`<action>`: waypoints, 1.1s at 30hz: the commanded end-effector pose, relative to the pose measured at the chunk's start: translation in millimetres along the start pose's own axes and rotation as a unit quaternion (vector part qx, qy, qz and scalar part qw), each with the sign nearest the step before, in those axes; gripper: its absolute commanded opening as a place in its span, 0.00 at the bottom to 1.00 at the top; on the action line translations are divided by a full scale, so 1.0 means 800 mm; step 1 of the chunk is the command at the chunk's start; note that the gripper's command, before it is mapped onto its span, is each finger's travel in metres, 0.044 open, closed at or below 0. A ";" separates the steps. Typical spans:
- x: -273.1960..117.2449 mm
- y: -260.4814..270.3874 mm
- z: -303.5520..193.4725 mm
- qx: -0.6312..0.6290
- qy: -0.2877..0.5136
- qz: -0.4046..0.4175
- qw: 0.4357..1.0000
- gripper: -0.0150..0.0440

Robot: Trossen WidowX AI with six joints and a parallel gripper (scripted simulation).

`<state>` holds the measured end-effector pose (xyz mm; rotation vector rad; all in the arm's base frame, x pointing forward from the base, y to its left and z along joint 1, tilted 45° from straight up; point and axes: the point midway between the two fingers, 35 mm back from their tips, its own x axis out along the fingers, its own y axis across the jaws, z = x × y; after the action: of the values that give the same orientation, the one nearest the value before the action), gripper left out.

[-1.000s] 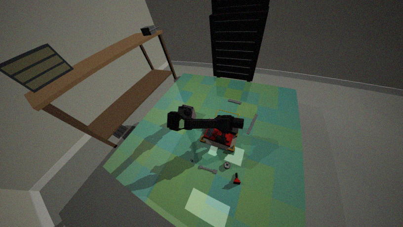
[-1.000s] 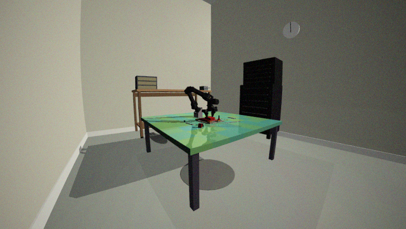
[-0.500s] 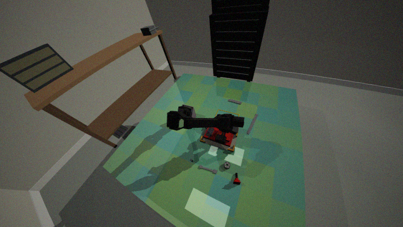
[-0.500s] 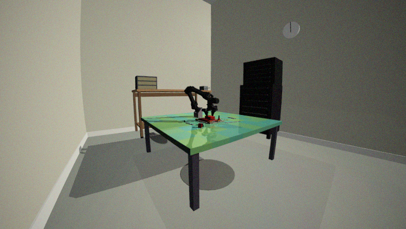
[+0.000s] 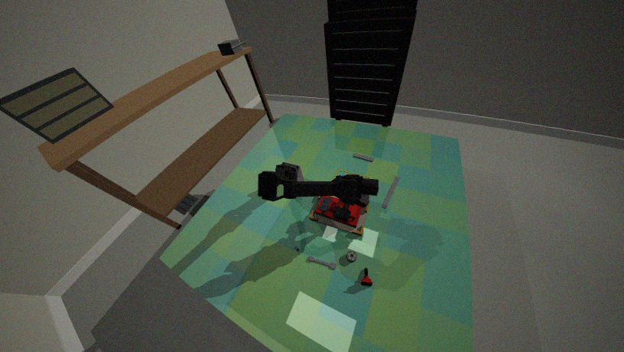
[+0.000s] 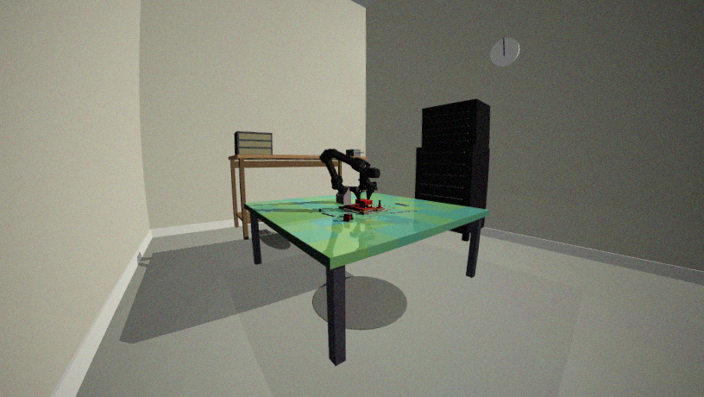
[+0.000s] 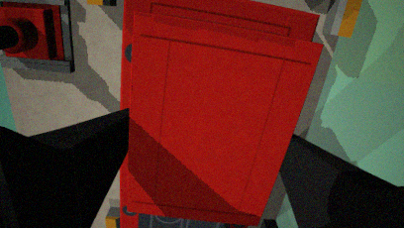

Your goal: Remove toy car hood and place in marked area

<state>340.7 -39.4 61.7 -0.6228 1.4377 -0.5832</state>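
1. The table (image 6: pixel 409 228), patchwork green, carries everything. We see two pale rectangles on it, a large one near the front edge (image 5: pixel 321 315) and a smaller one (image 5: pixel 365 242) just beside the car; which is the marked area we cannot tell.
2. The arm (image 5: pixel 314 187) reaches out level from its base, wrist bent down over the car, so the fingers come at the hood from above.
3. The toy car (image 5: pixel 338 210), red, sits on a grey plate (image 5: pixel 334 223) with orange corners, which looks like a fixture that holds it steady for disassembly.
4. The hood (image 7: pixel 213 124), a red panel, fills the wrist view. It looks slightly tilted against the red body beneath; we judge it is just lifting off.
5. The gripper (image 7: pixel 205 169) is clamped on the hood's two long edges, one dark finger (image 7: pixel 74 169) on each side.
6. Loose bits lie near the smaller rectangle: a grey bar (image 5: pixel 322 262), a small wheel (image 5: pixel 351 256), a red piece (image 5: pixel 365 278).
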 end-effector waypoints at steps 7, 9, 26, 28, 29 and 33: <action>-0.021 0.001 0.002 0.002 -0.002 0.003 1.000 0.25; -0.033 0.001 0.002 0.002 -0.002 0.004 1.000 0.25; -0.060 0.085 0.003 -0.003 -0.004 0.014 1.000 0.25; -0.061 0.104 0.001 -0.006 -0.005 0.018 1.000 0.25; -0.062 0.113 -0.001 -0.007 -0.005 0.019 1.000 0.25; -0.064 0.141 -0.006 -0.010 -0.006 0.023 1.000 0.25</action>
<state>334.2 64.2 28.5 -0.6175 1.4472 -0.5358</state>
